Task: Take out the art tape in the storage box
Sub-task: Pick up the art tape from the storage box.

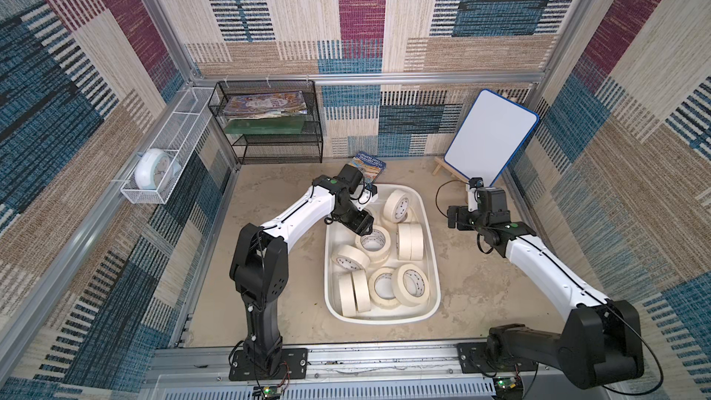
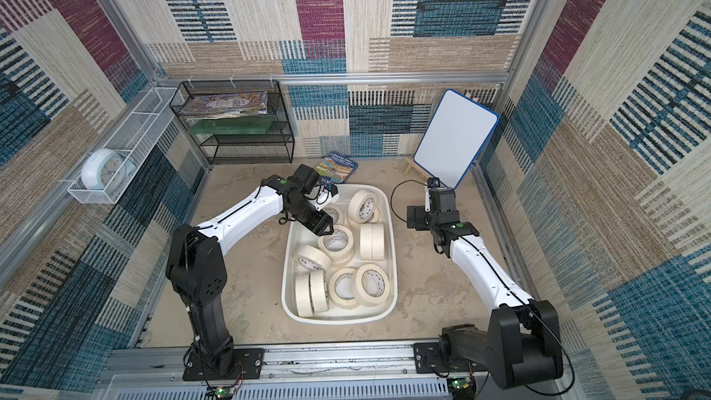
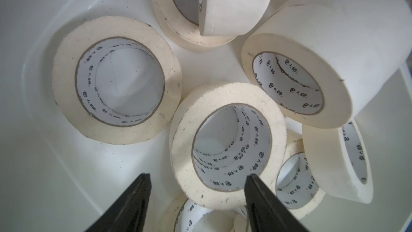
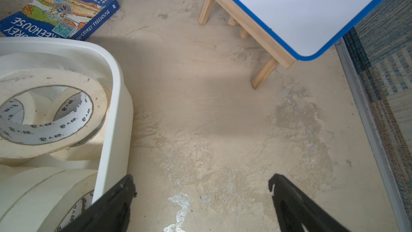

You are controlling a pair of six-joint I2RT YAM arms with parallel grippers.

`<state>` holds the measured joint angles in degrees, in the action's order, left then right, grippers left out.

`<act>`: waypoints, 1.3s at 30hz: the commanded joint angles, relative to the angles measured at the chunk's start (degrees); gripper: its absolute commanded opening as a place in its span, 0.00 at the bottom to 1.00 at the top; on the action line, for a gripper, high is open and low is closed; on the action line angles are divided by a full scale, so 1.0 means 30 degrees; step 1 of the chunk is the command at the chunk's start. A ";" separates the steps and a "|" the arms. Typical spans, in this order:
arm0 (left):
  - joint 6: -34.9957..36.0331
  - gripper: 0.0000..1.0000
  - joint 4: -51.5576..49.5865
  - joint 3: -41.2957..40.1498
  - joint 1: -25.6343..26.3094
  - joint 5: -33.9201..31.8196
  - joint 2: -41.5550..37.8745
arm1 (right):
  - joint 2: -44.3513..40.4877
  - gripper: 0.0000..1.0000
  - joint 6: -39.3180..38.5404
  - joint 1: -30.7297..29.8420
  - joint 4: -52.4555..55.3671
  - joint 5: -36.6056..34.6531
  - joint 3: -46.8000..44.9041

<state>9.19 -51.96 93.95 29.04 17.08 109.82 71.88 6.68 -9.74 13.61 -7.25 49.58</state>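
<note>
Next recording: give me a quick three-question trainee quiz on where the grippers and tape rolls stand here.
1. True or false: the right gripper holds a roll of art tape.
2. The left gripper is: A shut on a roll; B open, jaws astride one flat roll's wall inside the storage box; C open outside the storage box.
3. What sits in the white wire basket?
Key: 1 false, it is open and empty; 2 B; 3 a clock.
</note>
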 commanded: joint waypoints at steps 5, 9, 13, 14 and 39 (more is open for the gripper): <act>0.0160 0.67 -0.0061 0.0331 -0.0011 -0.0445 0.1232 | -0.0085 0.99 0.0225 -0.0015 -0.0189 0.0099 -0.0179; -0.0073 0.58 0.0589 0.0206 -0.0011 -0.0362 0.1693 | -0.0172 0.99 0.0220 -0.0008 -0.0229 0.0161 -0.0279; -0.0149 0.50 0.0795 0.0184 0.0001 -0.0304 0.2034 | -0.0256 0.99 0.0197 -0.0023 -0.0265 0.0132 -0.0347; -0.0191 0.48 0.0827 0.0177 0.0017 -0.0252 0.2087 | -0.0283 0.99 0.0183 -0.0008 -0.0307 0.0158 -0.0369; -0.1805 0.00 0.0118 0.2306 -0.0792 -0.6956 -0.3171 | -0.0275 0.99 0.0016 -0.0027 -0.0348 0.0310 -0.0589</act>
<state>6.20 -50.81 100.51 28.18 5.43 103.57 70.63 6.81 -9.78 13.30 -6.55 48.01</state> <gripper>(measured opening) 0.218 0.991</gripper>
